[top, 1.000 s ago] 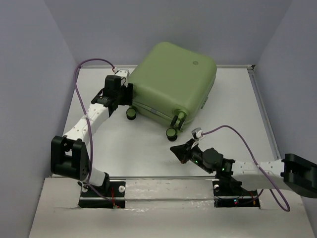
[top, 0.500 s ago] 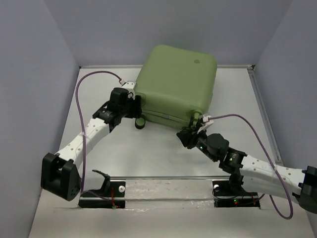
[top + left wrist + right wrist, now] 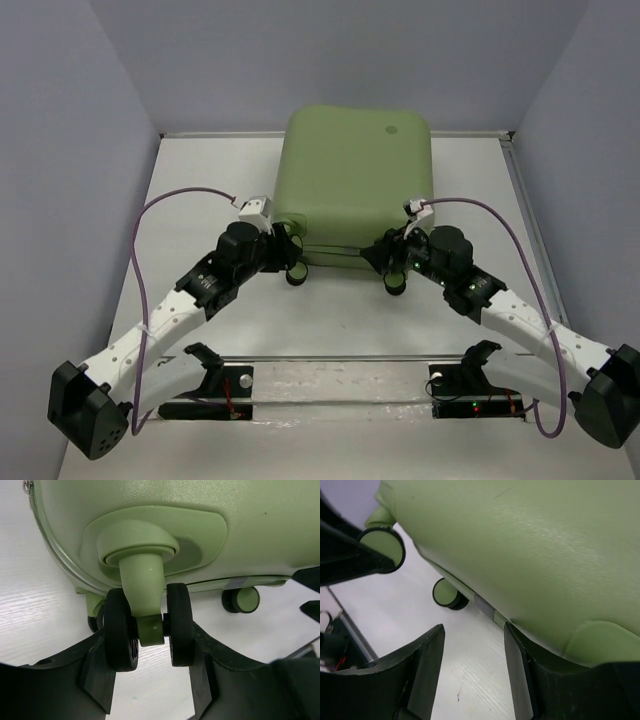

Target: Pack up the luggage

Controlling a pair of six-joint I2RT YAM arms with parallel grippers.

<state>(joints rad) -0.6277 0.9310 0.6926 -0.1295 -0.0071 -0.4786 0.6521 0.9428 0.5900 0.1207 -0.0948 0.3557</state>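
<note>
One light-green luggage [image 3: 355,170] is lying flat and closed at the far middle of the table [image 3: 480,200]. Its round logo [image 3: 392,128] is facing up near the far right corner, and its wheeled edge is facing the near side. Both arms are reaching in from the near edge to that wheeled edge.

The left gripper [image 3: 150,647] is sitting at the near left corner of the luggage, clamping a twin black wheel [image 3: 121,630]. One finger is pressing on each outer side of the wheel, and the green stem is rising between the two tyres into the shell.

The right gripper [image 3: 474,645] is sitting at the near right corner with its fingers spread apart and only bare table showing between them. The shell is hanging just over its right finger; whether the two are touching cannot be told.

Two purple cables [image 3: 136,260] are looping from the wrists toward the near edge.
</note>
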